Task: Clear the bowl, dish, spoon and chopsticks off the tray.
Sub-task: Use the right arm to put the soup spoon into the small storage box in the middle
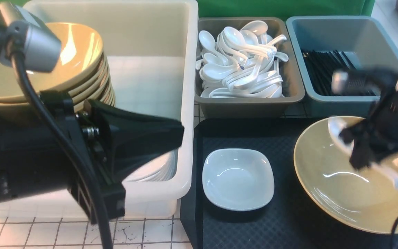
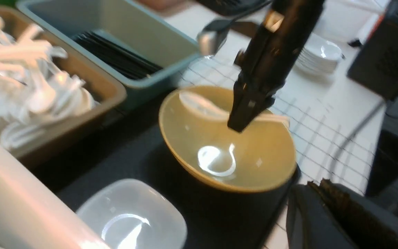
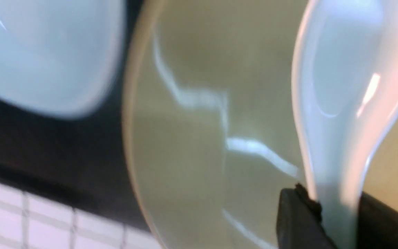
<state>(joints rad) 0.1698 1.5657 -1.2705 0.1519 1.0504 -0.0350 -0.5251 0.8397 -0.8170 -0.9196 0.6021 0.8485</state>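
Observation:
The black tray (image 1: 282,228) holds the white square dish (image 1: 237,179) at its left and the wide olive-yellow bowl (image 1: 340,193) at its right. Over the bowl's inside, my right gripper (image 1: 358,160) is shut on the handle of the white spoon (image 1: 336,128), which looks blurred. The right wrist view shows the spoon (image 3: 344,86) clamped between the fingers of the right gripper (image 3: 337,200), above the bowl (image 3: 192,138). My left gripper (image 1: 180,135) is shut and holds nothing, in front of the white tub. The chopsticks are in the blue-grey bin.
The big white tub (image 1: 185,103) at the left holds a stack of olive bowls (image 1: 81,69) and stacked white dishes (image 1: 157,169). Behind the tray stand a grey bin (image 1: 250,103) full of white spoons and a blue-grey bin (image 1: 340,31) with black sticks.

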